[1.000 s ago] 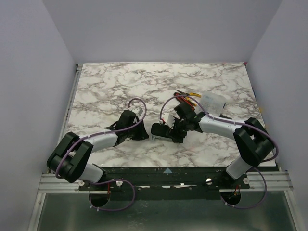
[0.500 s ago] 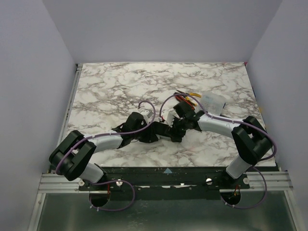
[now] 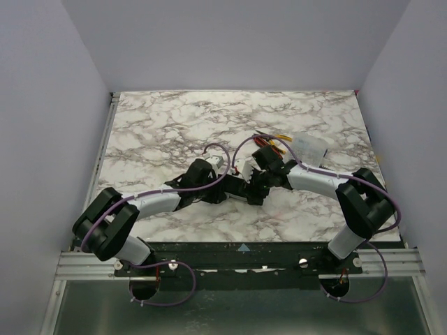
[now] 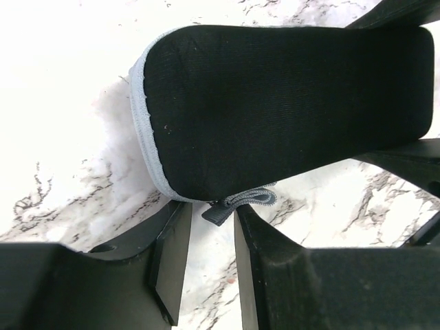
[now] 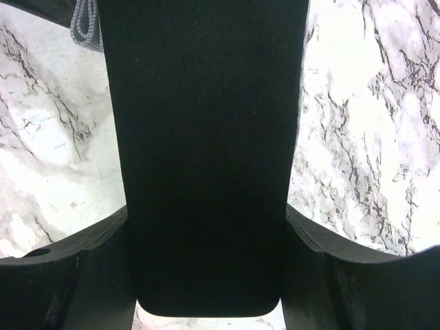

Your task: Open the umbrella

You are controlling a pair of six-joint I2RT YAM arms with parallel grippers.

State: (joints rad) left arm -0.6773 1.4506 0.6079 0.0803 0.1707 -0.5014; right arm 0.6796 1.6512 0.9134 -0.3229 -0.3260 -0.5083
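Two grippers meet on the umbrella (image 4: 275, 103), which sits about midway between the left and right edges of the marble worktop (image 3: 160, 118), nearer the near edge than the far one. You see it only as a flat black fabric pack with a rounded end. On the left, your left gripper (image 4: 212, 213) faces that rounded end, where a pale blue-grey zip line (image 4: 141, 117) runs round the rim. Its fingers (image 4: 172, 254) are parted by a narrow gap. The small zip pull tab (image 4: 242, 200) lies at the mouth of that gap with marble showing beside it, so you have nothing pinched there. To the right, your right gripper (image 5: 206, 210) is clamped across the pack's width, with a finger pressed against each long side and black fabric filling the whole space between them. Further right, behind the right arm toward the far edge, lie the red and yellow-handled hand tools (image 3: 274, 138). Just beside them, toward the right edge, is a clear plastic case (image 3: 309, 146).
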